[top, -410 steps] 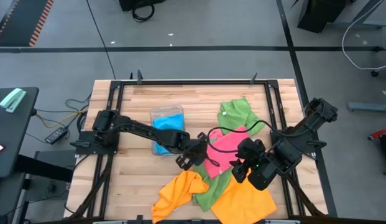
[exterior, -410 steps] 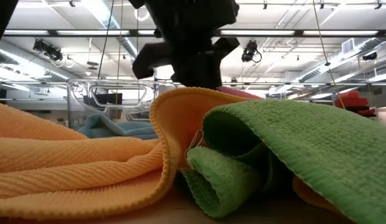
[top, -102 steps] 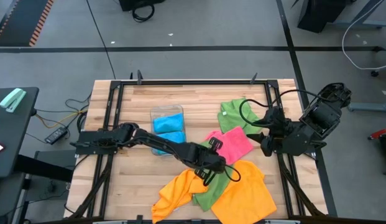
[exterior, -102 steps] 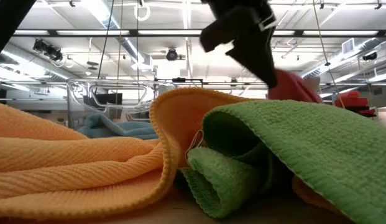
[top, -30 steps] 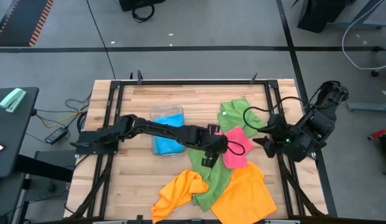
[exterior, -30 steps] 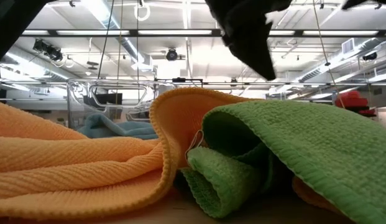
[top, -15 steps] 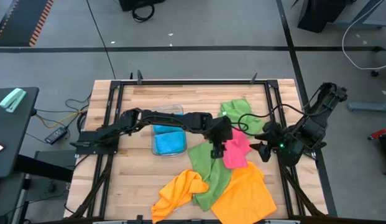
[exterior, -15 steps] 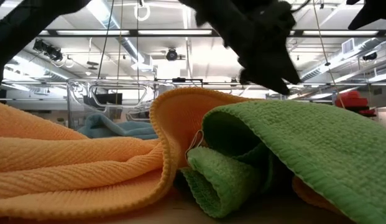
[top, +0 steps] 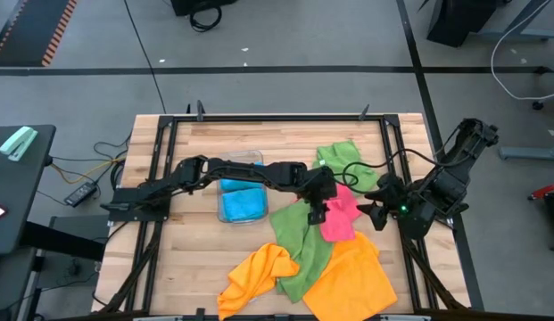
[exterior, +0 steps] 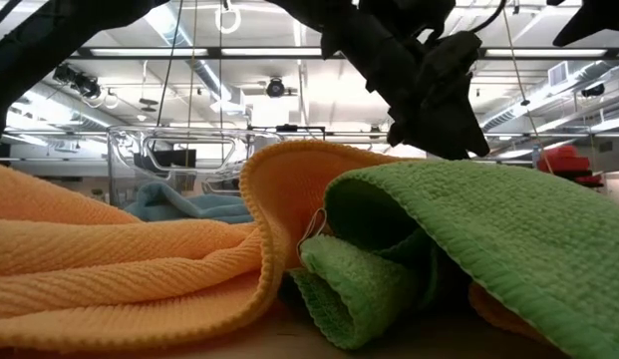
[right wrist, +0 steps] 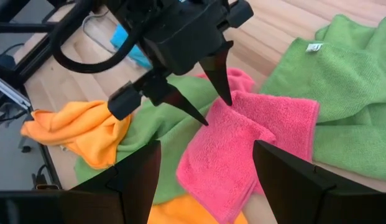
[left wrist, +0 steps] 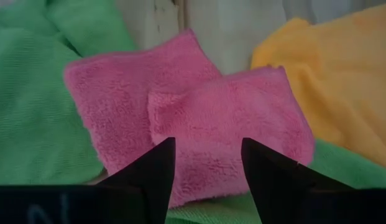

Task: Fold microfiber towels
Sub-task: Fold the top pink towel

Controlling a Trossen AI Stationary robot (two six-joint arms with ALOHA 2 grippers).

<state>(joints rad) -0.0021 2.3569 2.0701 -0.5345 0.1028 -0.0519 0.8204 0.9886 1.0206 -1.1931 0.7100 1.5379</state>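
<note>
From the high view I see the left end effector (top: pixel 317 214) at centre frame, over the left edge of the pink towel (top: pixel 341 217), which lies folded on the wooden counter (top: pixel 192 259). Its fingers stand apart and hold nothing. The right end effector (top: pixel 369 212) sits just right of the pink towel, toward the right of the frame, fingers apart and empty. A green towel (top: pixel 341 160) lies above the pink one in the frame; a second green towel (top: pixel 297 245) spreads below and left of it. An orange towel (top: pixel 259 272) is bunched at lower centre and another orange towel (top: pixel 355 281) lies flat at lower right. A clear plastic tray (top: pixel 240 160) left of centre holds a blue towel (top: pixel 241 203).

In the low view, orange cloth (exterior: pixel 120 269) fills the lower left and a green fold (exterior: pixel 468 249) the right. The tray (exterior: pixel 125 160) shows behind at left, and the left arm's dark end effector (exterior: pixel 429 95) hangs at upper right of centre.

In the left wrist view, both dark fingers (left wrist: pixel 152 171) are spread over the pink towel (left wrist: pixel 193 118), which shows one layer folded over another; green (left wrist: pixel 37 93) lies left, orange (left wrist: pixel 342 81) right.

In the right wrist view, my own fingers (right wrist: pixel 137 180) stand wide at the bottom; beyond them the left end effector (right wrist: pixel 211 102) points its open tips at the pink towel (right wrist: pixel 242 149)
</note>
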